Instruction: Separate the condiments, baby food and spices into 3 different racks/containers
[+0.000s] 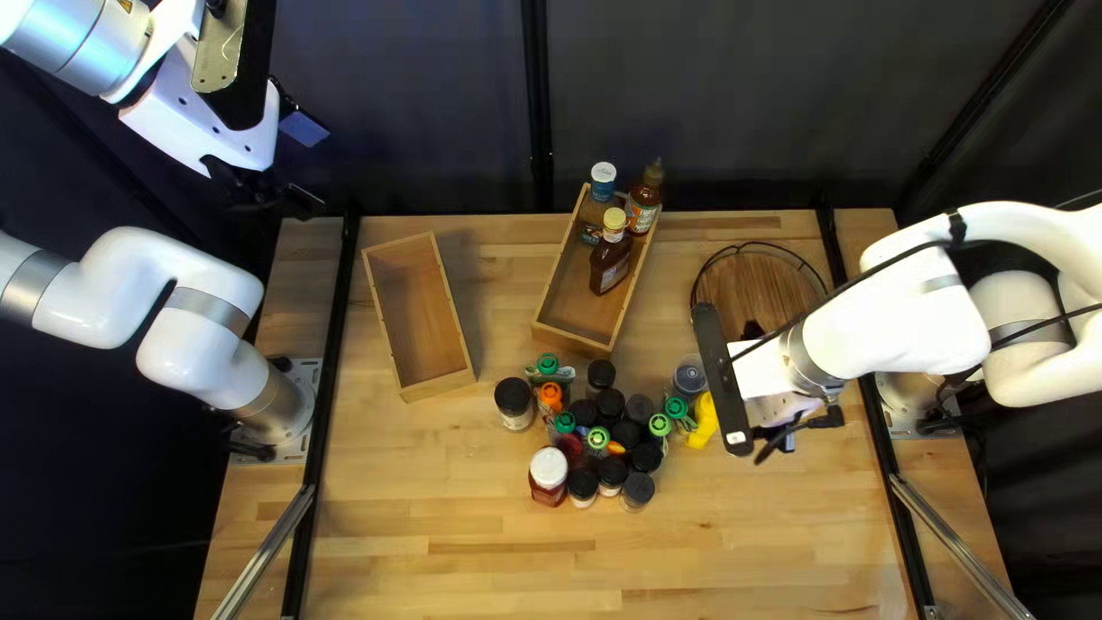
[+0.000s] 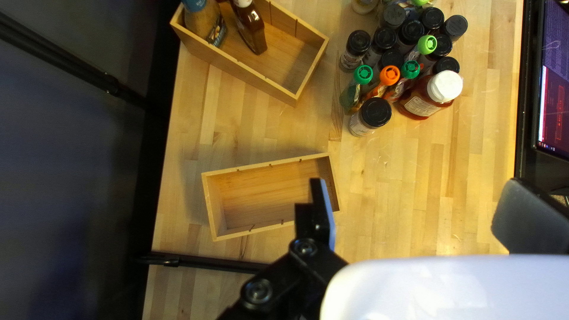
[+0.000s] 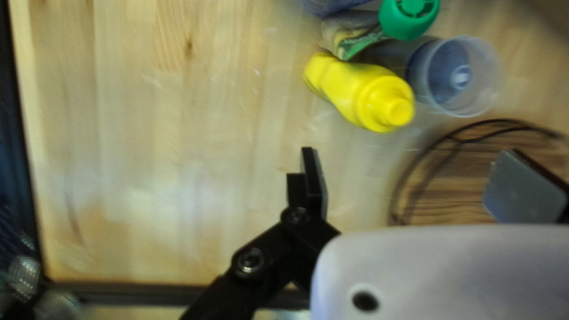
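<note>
Condiment and spice bottles (image 1: 612,442) stand bunched mid-surface, many with black lids, some with green or orange caps. A white-capped red bottle (image 1: 548,488) is at the near side of the bunch, a larger black-lidded jar (image 1: 515,401) at its left edge.

Right gripper (image 1: 758,388): open, fingers wide apart, to the right of the bunch. Yellow bottle (image 3: 355,92) lies ahead of it in the right wrist view, apart from the fingers. Clear tub (image 3: 462,77) just beside that bottle; one finger over the round wire rack (image 1: 752,281) and its wooden base.

Left gripper (image 1: 310,167): open too, raised past the surface's far left corner, well apart from the bunch. In the left wrist view one finger overlaps the end of the left wooden box (image 2: 267,198).

Second wooden box (image 1: 580,310), at the surface's far side: holds three bottles, one blue-lidded (image 1: 603,184), one brown with a yellow cap (image 1: 611,262), one sauce bottle (image 1: 644,201) at its far end.
</note>
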You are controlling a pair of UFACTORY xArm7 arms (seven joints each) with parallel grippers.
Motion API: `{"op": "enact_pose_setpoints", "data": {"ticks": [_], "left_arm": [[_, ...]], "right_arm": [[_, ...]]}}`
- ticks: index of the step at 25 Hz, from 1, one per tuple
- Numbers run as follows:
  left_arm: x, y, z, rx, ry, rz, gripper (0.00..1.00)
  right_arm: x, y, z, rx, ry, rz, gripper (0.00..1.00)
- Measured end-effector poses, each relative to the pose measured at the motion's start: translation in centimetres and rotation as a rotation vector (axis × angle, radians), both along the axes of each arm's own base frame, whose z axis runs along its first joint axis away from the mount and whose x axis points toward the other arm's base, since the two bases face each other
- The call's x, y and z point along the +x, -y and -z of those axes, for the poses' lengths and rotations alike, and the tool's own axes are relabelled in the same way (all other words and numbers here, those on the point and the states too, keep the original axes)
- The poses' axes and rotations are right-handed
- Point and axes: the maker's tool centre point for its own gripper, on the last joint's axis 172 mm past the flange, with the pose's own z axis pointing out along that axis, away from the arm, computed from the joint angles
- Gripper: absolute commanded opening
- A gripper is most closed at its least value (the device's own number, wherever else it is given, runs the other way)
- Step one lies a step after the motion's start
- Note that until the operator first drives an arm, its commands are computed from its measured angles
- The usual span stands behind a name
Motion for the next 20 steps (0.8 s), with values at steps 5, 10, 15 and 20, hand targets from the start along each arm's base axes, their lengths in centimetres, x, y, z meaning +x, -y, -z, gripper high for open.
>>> {"op": "enact_pose_setpoints", "data": {"ticks": [5,10,15,20], "left_arm": [[0.0,0.0,0.0,0.000,0.000,0.000,1.00],[0.0,0.0,0.0,0.000,0.000,0.000,1.00],[0.0,0.0,0.0,0.000,0.000,0.000,1.00],[0.0,0.0,0.0,0.000,0.000,0.000,1.00]], "right_arm": [[0.0,0.5,2.7,0.074,0.019,0.112,1.00],[-0.5,1.6,4.4,0.090,0.020,0.159,1.00],[-0.2,2.6,5.5,0.082,0.011,0.177,0.98],[0.8,2.6,5.9,0.073,0.007,0.176,0.80]]}}
